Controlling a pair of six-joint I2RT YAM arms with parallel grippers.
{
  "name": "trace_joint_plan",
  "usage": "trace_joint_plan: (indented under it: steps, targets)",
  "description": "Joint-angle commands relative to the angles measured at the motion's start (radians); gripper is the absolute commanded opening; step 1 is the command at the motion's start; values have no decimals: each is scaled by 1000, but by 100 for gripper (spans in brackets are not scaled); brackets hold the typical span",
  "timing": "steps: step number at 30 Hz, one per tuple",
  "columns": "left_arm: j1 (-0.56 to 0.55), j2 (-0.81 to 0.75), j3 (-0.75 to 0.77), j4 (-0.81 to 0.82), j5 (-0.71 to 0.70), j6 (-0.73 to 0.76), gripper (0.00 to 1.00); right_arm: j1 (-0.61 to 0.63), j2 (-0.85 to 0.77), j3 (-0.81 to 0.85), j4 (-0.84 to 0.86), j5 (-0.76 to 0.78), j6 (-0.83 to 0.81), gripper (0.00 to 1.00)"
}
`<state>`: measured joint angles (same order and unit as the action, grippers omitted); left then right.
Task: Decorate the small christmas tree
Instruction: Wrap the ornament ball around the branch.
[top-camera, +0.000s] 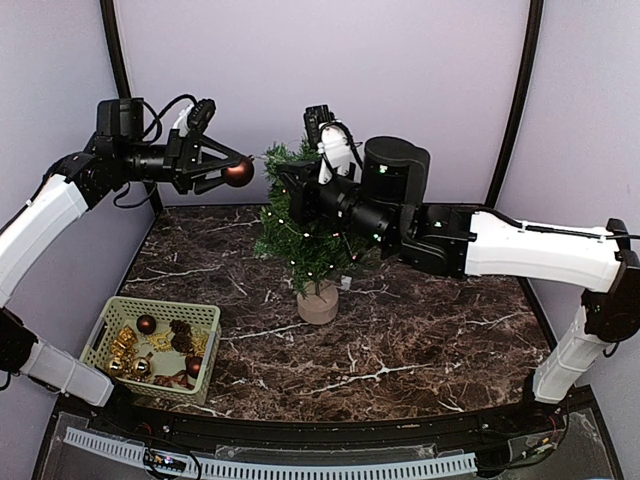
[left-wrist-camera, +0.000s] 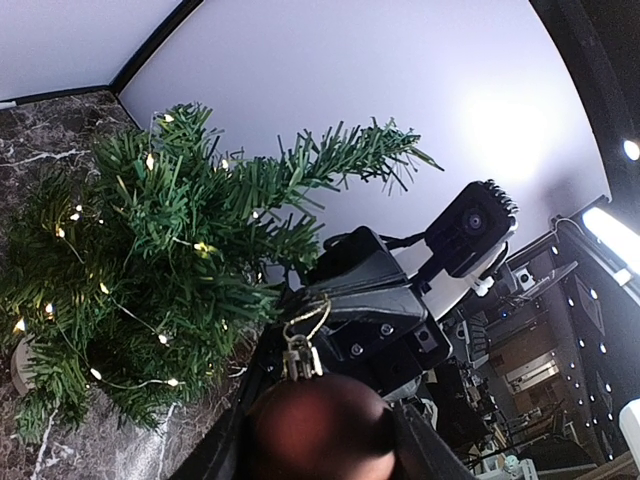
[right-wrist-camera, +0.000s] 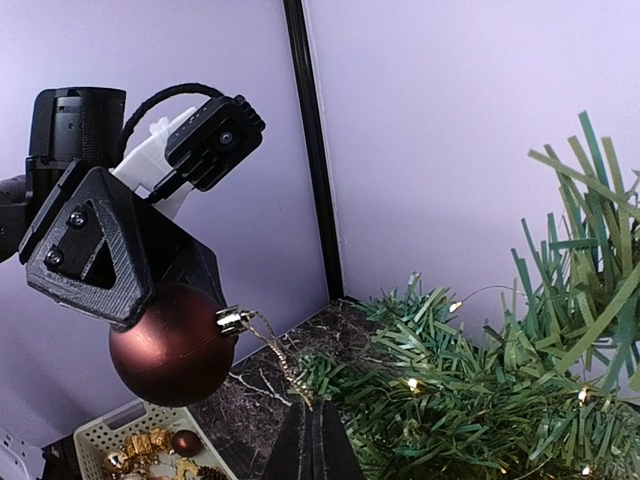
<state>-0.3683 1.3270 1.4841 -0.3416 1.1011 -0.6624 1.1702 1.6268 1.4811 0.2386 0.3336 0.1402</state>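
Basket: pale green basket (top-camera: 111, 318) at the table's near-left corner, holding gold and dark ornaments.
Table: dark marble-pattern table (top-camera: 430, 340).
Tree: the small christmas tree (top-camera: 300, 235) stands mid-table on its round wooden base, small lights lit.
Left arm: raised, reaching right; the left gripper (top-camera: 230, 171) clamps a dark red bauble (top-camera: 239, 172) beside the treetop.
Right arm: stretched leftward; the right gripper (right-wrist-camera: 313, 440) is fully closed at the top branches, the bauble's gold thread (right-wrist-camera: 270, 340) reaching its tip; whether pinched, I cannot tell.
Room: lilac walls (top-camera: 400, 70) behind.

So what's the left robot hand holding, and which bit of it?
The left gripper holds a dark red ball ornament by its round body, squeezed between the fingers. Its gold cap and hanging loop stick out toward the small christmas tree.
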Motion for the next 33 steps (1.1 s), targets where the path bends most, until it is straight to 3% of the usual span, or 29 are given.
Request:
trace_joint_plan:
  steps: [1,17,33]
  targets:
    - [6,-18,2,42,19,11,39,9,1,45,37,-12,-6,0]
    - [7,20,-9,6,-6,109,38,9,58,77,7,47,-21,0]
    - [8,32,-22,-4,-10,79,38,9,37,52,-6,38,18,0]
